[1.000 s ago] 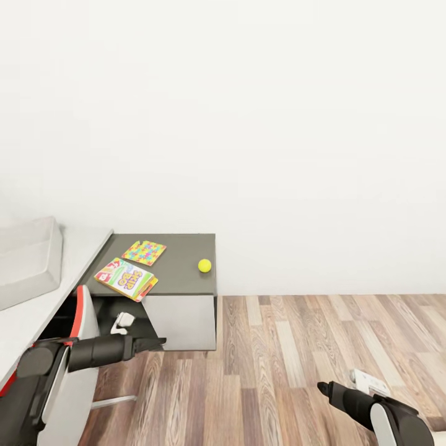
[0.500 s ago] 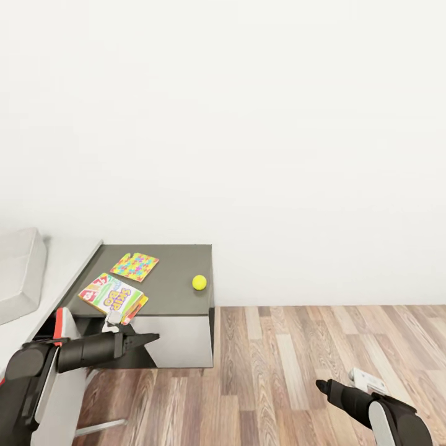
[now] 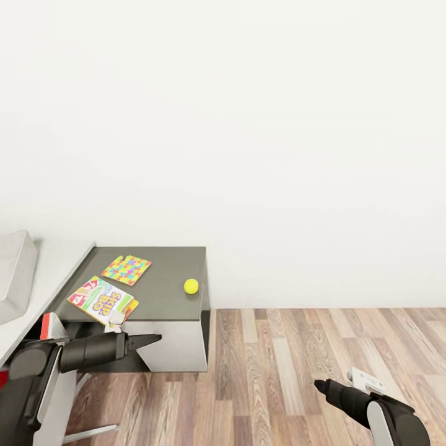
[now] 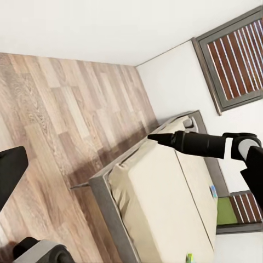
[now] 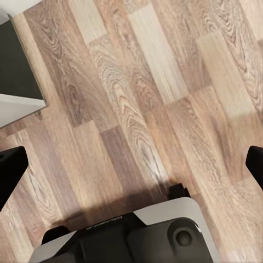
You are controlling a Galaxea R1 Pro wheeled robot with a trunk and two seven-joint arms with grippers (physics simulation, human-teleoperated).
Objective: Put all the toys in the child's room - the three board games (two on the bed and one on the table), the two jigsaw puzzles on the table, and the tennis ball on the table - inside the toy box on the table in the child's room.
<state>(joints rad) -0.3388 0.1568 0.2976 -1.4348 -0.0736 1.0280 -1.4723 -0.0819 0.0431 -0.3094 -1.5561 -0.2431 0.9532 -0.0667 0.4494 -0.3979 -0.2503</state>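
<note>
Where the table (image 3: 161, 297) darkens, a yellow-green tennis ball (image 3: 191, 285) rests.

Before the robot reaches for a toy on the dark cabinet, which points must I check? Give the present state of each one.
1. Both hands free: ok. Left gripper and right gripper hold nothing.
2. Targets in sight: ok. SKIP-BO box, jigsaw puzzle and tennis ball lie apart on the cabinet top.
3. Toy box interior free: cannot tell; it is cut off at the frame edge.
4. Second puzzle located: cannot tell.
5. Bed toys located: cannot tell; small items there are unclear.
</note>
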